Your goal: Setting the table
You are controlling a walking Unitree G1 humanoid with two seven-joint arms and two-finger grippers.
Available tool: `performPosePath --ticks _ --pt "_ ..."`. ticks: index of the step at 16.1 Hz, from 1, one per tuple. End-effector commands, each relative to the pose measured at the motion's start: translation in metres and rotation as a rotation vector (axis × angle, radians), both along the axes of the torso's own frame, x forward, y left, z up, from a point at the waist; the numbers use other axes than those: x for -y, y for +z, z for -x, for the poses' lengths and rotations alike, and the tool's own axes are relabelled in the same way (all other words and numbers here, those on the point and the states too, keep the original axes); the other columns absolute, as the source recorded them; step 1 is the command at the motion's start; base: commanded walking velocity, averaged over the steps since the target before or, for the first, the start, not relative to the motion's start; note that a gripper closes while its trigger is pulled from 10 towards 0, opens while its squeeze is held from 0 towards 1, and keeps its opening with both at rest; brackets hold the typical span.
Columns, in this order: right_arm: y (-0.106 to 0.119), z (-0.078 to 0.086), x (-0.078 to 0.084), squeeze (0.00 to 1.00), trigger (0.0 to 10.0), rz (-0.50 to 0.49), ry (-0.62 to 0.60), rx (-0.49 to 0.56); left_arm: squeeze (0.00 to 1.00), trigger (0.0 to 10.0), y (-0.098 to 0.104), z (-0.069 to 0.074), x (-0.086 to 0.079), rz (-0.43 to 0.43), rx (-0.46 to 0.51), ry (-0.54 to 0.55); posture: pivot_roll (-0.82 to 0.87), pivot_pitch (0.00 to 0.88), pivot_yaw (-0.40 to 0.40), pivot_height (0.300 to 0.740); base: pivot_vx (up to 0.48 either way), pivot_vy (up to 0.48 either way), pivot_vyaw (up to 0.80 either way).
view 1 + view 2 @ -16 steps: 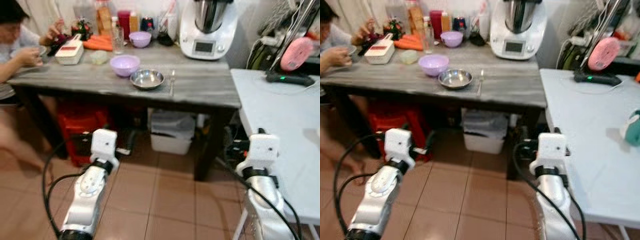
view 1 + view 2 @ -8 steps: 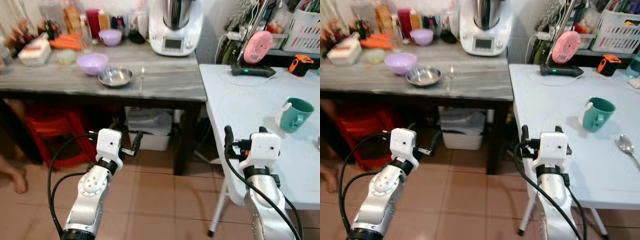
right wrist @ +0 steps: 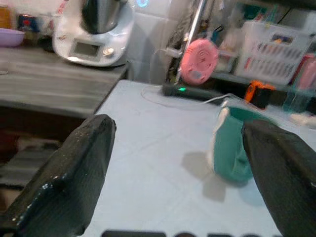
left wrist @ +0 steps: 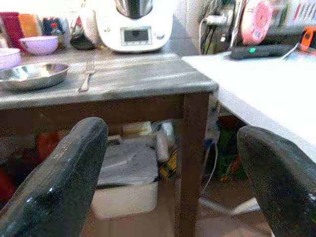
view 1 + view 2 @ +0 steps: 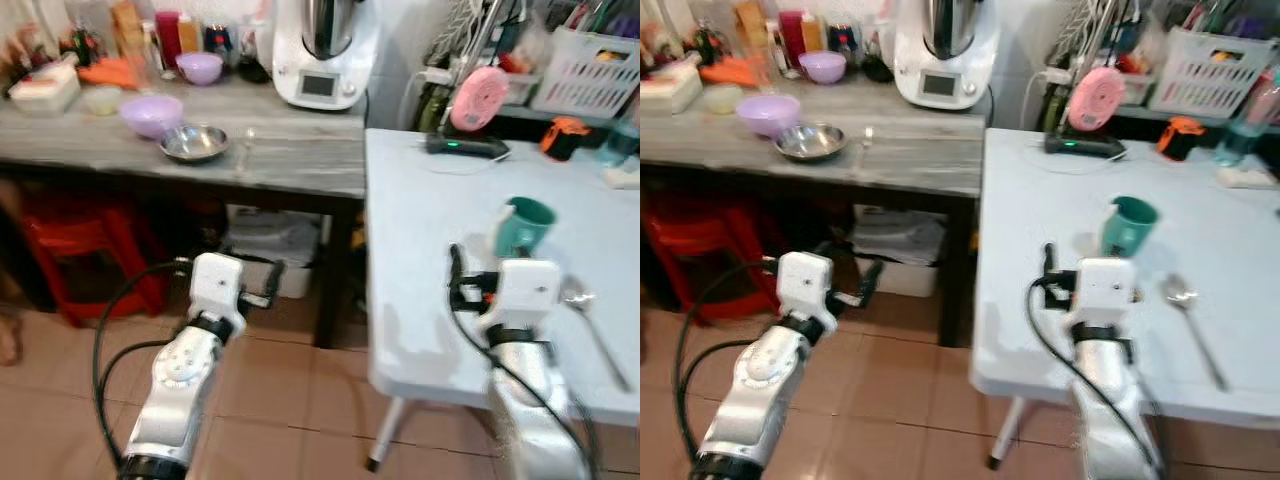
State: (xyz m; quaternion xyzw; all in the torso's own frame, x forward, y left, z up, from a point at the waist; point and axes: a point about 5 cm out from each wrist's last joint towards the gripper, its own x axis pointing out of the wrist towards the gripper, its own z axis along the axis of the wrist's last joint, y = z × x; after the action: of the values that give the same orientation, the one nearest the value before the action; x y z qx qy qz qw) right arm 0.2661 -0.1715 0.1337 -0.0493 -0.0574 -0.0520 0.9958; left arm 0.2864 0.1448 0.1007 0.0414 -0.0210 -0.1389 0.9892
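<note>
Both pincers forward, fingers apart

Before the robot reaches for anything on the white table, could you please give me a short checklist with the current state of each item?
1. Right tool open: ok, its two fingers stand wide apart.
2. Right tool aimed at the teal mug: not ok, the mug sits off to the right, partly behind the right finger in the right wrist view.
3. Mug upright on the white table: ok.
4. Spoon on the white table, apart from the mug: ok, it lies to the mug's right.
5. Left tool open and holding nothing: ok, it is low beside the wooden table.
6. Sharp picture: not ok, the head views are blurred.
</note>
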Motion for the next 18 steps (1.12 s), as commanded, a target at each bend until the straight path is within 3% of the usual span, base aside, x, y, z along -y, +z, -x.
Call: performPosePath --ticks 1,13,18 --pt "0.0038 -0.0024 0.0020 0.00 10.0 0.007 -0.001 0.014 0.00 10.0 0.0039 -0.0022 0.0020 0.006 0.009 -0.011 -0.01 0.000 -0.032 0.740 0.000 -0.480 0.00" --pt "0.0033 -0.0036 0.0042 0.00 10.0 -0.009 -0.019 0.005 0.00 10.0 0.0064 -0.0031 0.0056 0.019 0.017 -0.031 -0.02 0.011 -0.029 0.740 0.000 -0.453 0.00" --pt "-0.0024 -0.0059 0.0038 0.00 10.0 -0.041 -0.012 -0.032 0.00 10.0 0.0067 -0.0014 0.0106 0.054 0.023 -0.074 -0.02 0.009 -0.030 0.740 0.000 0.000 0.00"
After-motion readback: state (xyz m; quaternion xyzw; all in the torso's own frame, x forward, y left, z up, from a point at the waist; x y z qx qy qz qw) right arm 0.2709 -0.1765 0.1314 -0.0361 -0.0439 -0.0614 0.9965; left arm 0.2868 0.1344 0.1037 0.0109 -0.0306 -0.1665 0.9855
